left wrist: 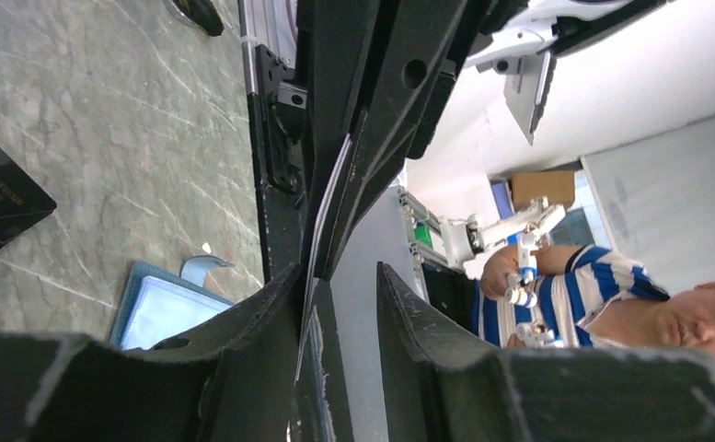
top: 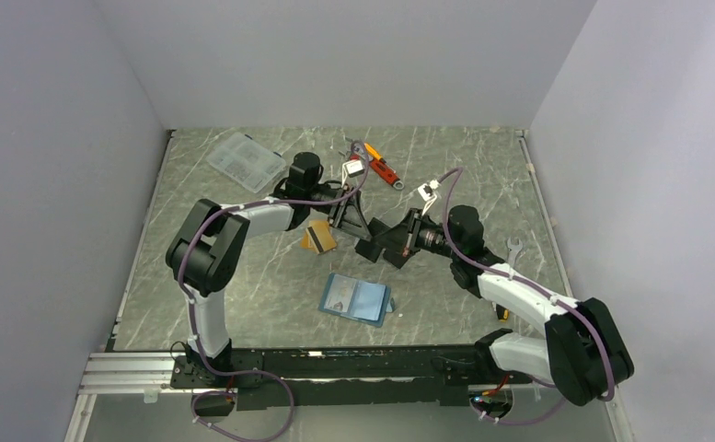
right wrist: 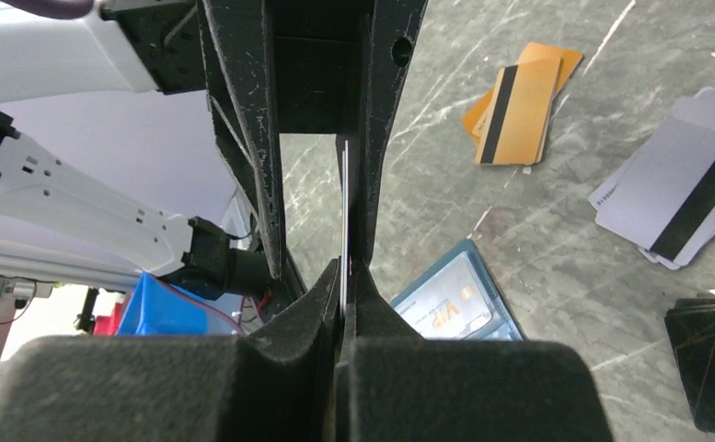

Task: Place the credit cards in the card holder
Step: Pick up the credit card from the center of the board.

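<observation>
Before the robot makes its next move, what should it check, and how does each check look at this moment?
1. Right gripper clamped on the held card: ok.
2. Left gripper closed on that card: not ok, its jaws stand apart around it.
3. Card holder lying open: ok.
4. A free pocket in the holder: cannot tell.
5. Orange cards stowed: not ok, they lie outside the holder.
</observation>
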